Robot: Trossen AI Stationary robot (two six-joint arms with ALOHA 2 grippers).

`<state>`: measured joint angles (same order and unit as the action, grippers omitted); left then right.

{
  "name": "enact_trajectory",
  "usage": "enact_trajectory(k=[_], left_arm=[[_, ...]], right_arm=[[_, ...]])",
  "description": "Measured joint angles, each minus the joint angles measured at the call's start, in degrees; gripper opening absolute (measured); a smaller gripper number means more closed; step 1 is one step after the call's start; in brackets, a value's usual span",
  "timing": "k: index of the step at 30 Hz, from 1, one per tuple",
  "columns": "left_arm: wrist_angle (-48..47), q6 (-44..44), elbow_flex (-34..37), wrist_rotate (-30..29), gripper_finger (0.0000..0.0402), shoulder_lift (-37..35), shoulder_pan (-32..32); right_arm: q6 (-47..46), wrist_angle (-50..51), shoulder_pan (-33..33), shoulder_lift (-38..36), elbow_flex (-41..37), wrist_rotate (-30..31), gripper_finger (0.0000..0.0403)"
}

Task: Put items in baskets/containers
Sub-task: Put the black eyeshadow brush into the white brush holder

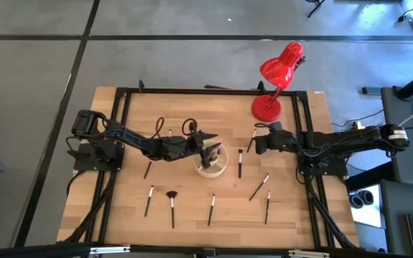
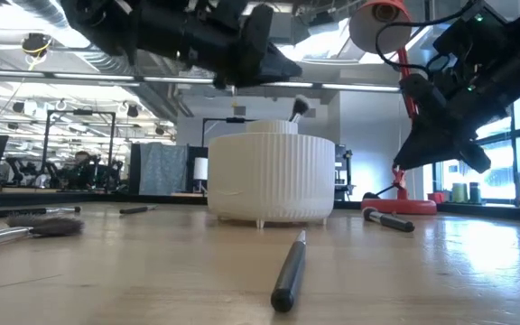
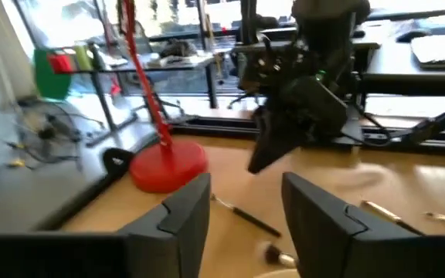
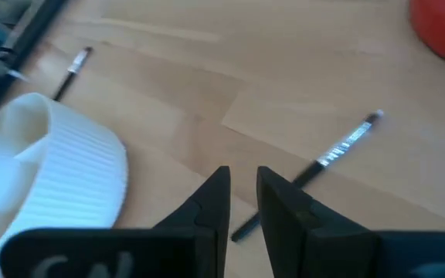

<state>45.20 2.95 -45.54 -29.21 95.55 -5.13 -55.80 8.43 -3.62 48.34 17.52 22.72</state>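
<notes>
Cup (image 1: 211, 163) under left hand (image 1: 208, 148), a brush in it

Overhead, table-level, both wrists; cup (image 1: 211, 162) shared.

No legible text, labels or nos. anywhere.

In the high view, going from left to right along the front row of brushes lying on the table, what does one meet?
Thin brush → fan-head brush → thin brush → slanted brush → upright-lying brush. The last two lie close, so their order is only by their middles.
</notes>
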Motion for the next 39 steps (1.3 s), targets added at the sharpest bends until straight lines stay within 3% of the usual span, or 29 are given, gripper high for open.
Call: enact_trajectory(k=[5,9,19,29,34,39], left_arm=[[-3.98,5.89,-0.06,-6.15,0.0177,-6.62,0.33],[-8.89,10.32,-0.09,-2.82,0.0173,-10.44,2.16],[-15.6,6.29,-0.09,-2.76,0.0151,-13.12,7.83],[-15.91,7.63,-0.09,-1.19,0.0148,-13.56,9.87],[-16.42,9.84,-0.09,-1.35,0.015,-13.6,9.87],[-19.5,10.98,-0.09,-4.75,0.0148,-15.42,10.38]], right_arm=[[-1.46,13.16,-0.9,5.62,8.47,2.42,0.0067],[-3.11,20.82,-5.13,13.0,14.53,3.02,0.0067],[-3.52,21.79,-17.15,30.13,23.17,-10.87,0.0088],[-5.6,21.39,-21.21,39.58,25.93,-11.84,0.0127],[-5.35,19.76,-21.97,42.27,26.01,-12.3,0.0106],[-5.28,20.38,-22.08,43.33,26.01,-13.32,0.0049]])
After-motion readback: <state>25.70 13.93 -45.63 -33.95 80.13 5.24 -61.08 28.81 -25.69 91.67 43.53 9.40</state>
